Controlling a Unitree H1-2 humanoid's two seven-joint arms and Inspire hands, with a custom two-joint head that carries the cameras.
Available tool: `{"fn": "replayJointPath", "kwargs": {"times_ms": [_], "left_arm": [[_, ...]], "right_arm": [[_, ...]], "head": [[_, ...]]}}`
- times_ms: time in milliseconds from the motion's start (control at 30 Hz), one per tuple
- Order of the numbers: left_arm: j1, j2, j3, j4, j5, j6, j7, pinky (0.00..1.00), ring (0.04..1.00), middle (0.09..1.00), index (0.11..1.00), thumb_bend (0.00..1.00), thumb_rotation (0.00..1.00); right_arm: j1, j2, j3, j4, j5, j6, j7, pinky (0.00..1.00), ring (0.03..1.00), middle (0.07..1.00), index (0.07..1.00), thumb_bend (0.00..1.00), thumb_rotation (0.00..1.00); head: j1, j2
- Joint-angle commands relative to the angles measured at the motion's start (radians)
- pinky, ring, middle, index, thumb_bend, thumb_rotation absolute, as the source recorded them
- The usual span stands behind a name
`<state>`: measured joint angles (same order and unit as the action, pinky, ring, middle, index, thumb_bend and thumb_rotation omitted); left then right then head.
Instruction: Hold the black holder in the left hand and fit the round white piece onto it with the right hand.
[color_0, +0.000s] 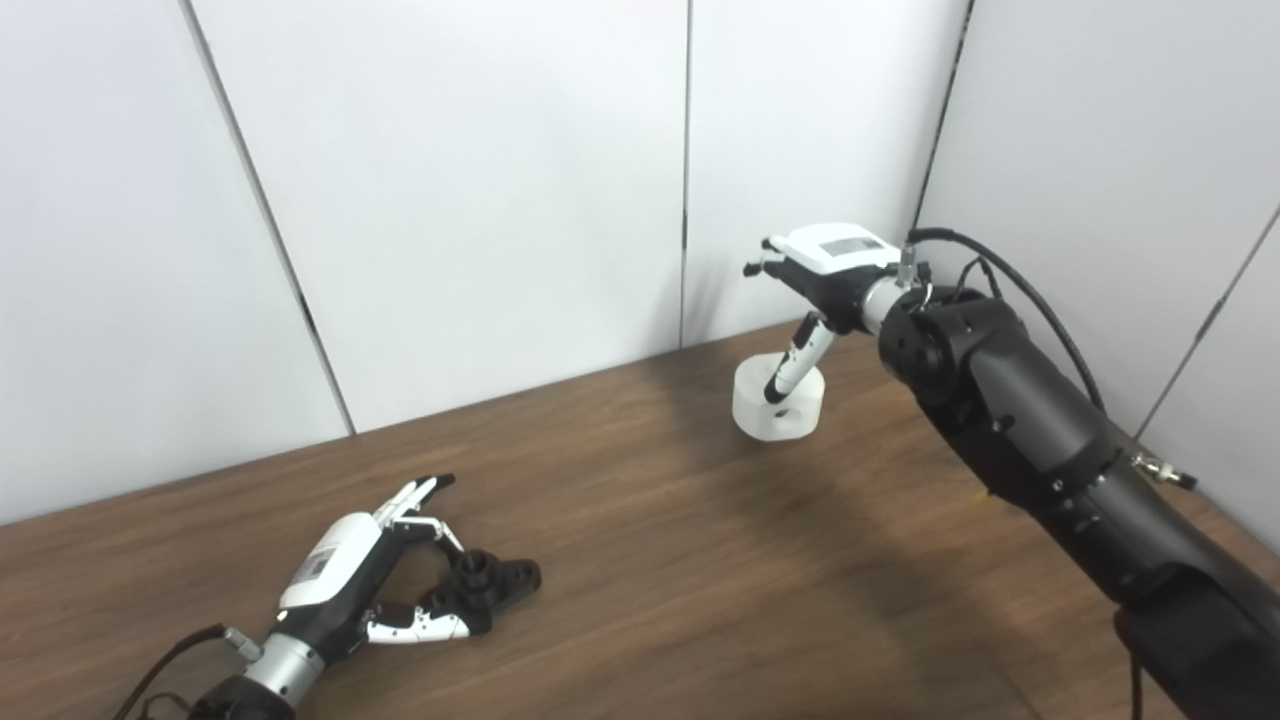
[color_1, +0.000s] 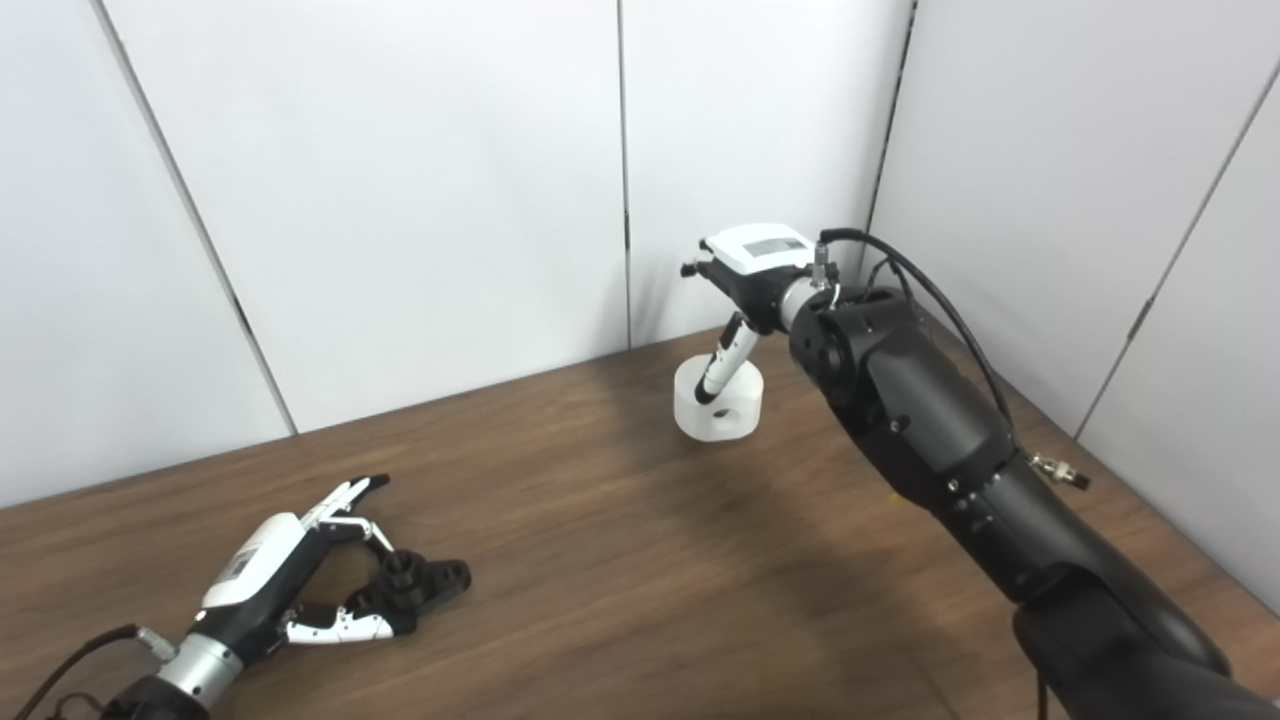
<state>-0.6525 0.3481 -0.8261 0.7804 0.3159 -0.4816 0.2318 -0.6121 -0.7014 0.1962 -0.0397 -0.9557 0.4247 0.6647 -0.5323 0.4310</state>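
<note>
From the left eye view, the left hand (color_0: 365, 580) lies low on the wooden table (color_0: 640, 560) near the front left, its fingers spread loosely around the black holder (color_0: 495, 580), which rests on the wood between finger and thumb; I cannot tell whether it is truly gripped. Far across, near the back wall, the right hand (color_0: 820, 270) hangs above the round white piece (color_0: 778, 400), one finger reaching down onto its top. From the right eye view, that hand (color_1: 755, 262) looks open, holding nothing, and the white piece (color_1: 718, 402) sits on the table, well apart from the holder (color_1: 425, 580).
</note>
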Motion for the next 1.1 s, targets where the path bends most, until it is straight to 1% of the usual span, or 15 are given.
{"fn": "replayJointPath", "kwargs": {"times_ms": [0,233,333,467,500,600,667,733,800,867,967,1067], "left_arm": [[0.094,0.022,-0.07,0.075,0.058,0.012,-0.063,0.96,1.0,0.97,0.488,0.52,0.08],[0.09,0.028,-0.074,0.072,0.057,0.012,-0.068,0.96,1.0,0.976,0.488,0.52,0.08],[0.092,0.027,-0.068,0.072,0.043,0.012,-0.076,0.98,1.0,0.976,0.488,0.52,0.08],[0.093,0.025,-0.071,0.075,0.052,0.012,-0.064,0.97,1.0,0.975,0.488,0.52,0.08],[0.093,0.025,-0.072,0.075,0.055,0.012,-0.062,0.97,1.0,0.975,0.488,0.52,0.08],[0.092,0.023,-0.084,0.081,0.062,0.012,-0.041,0.95,1.0,0.971,0.488,0.52,0.08],[0.092,0.023,-0.083,0.083,0.056,0.012,-0.05,0.96,1.0,0.973,0.488,0.52,0.08],[0.093,0.024,-0.081,0.079,0.05,0.012,-0.057,0.97,1.0,0.977,0.488,0.52,0.08],[0.094,0.024,-0.084,0.077,0.052,0.012,-0.052,0.97,1.0,0.974,0.488,0.52,0.08],[0.094,0.024,-0.087,0.079,0.052,0.012,-0.044,0.96,1.0,0.971,0.488,0.52,0.08],[0.094,0.022,-0.088,0.08,0.05,0.012,-0.041,0.96,1.0,0.973,0.488,0.52,0.08],[0.094,0.022,-0.091,0.079,0.05,0.012,-0.032,0.95,1.0,0.971,0.487,0.52,0.08]], "right_arm": [[-0.061,-0.021,-0.012,0.009,-0.008,0.01,-0.018,0.85,0.972,0.984,0.92,1.0,0.33],[-0.08,-0.02,0.01,0.074,0.007,0.014,0.024,0.88,0.979,1.0,0.924,1.0,0.36],[-0.082,-0.014,0.016,0.11,0.013,0.006,0.005,0.88,0.977,0.993,0.919,1.0,0.34],[-0.085,-0.005,0.022,0.157,0.03,-0.002,-0.02,0.8,0.964,0.984,0.912,1.0,0.32],[-0.085,-0.004,0.024,0.164,0.033,-0.004,-0.024,0.8,0.966,0.984,0.911,1.0,0.32],[-0.086,0.0,0.036,0.194,0.039,-0.016,-0.042,0.85,0.98,0.985,0.911,1.0,0.32],[-0.085,0.001,0.043,0.209,0.044,-0.026,-0.057,0.86,0.983,0.985,0.908,1.0,0.32],[-0.086,0.002,0.054,0.224,0.042,-0.031,-0.068,0.83,0.979,0.984,0.907,1.0,0.33],[-0.089,0.002,0.071,0.238,0.033,-0.029,-0.074,0.76,0.959,0.979,0.906,1.0,0.33],[-0.091,0.004,0.082,0.254,0.031,-0.033,-0.087,0.72,0.944,0.972,0.907,1.0,0.33],[-0.087,0.012,0.082,0.275,0.052,-0.043,-0.114,0.75,0.942,0.973,0.909,1.0,0.3],[-0.084,0.02,0.085,0.293,0.065,-0.047,-0.135,0.82,0.947,0.976,0.902,1.0,0.29]], "head": [[0.0,0.0],[-0.002,0.005],[-0.002,0.005],[0.006,0.007],[0.006,0.007],[0.007,0.006],[0.008,0.006],[0.011,0.007],[0.012,0.007],[0.015,0.008],[0.02,0.009],[0.022,0.01]]}}
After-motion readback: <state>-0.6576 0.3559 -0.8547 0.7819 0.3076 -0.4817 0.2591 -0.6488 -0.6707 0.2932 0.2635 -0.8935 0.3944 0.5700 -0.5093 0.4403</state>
